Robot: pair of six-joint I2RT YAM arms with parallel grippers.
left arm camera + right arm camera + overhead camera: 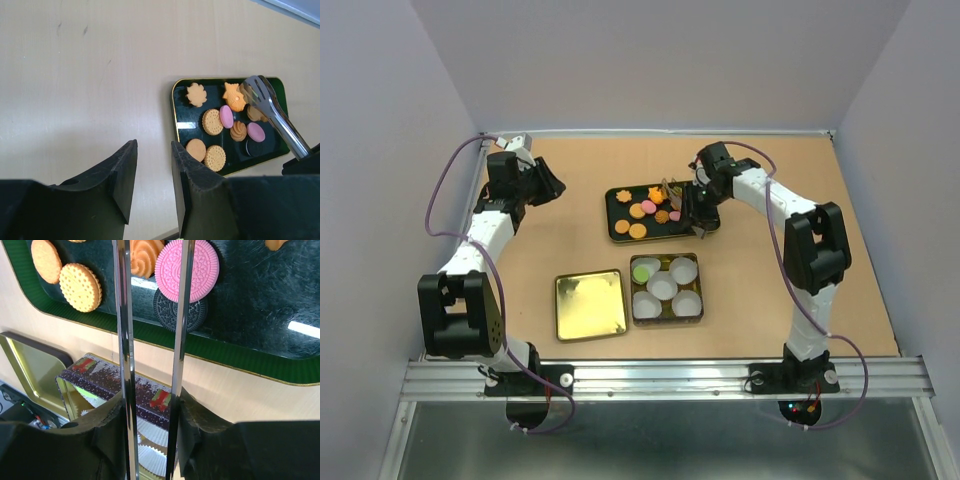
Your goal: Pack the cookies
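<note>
The cookies (638, 209), orange and pink, round or leaf-shaped, lie on a dark green-rimmed tray (615, 212). One green cookie (641, 272) sits in a paper cup of the square tin (666, 319). My right gripper (705, 207) is shut on metal tongs (672, 190), whose tips hang over the tray's far right part. In the right wrist view the tongs (123, 315) run up past a pink cookie (197, 262) that lies on a dark one (167, 315). My left gripper (555, 186) is open and empty, left of the tray (182, 112).
The tin's gold lid (590, 304) lies flat to the left of the tin. White pleated paper cups (664, 286) fill the tin. The tin's patterned wall (100, 377) shows below the tray (250, 305) in the right wrist view.
</note>
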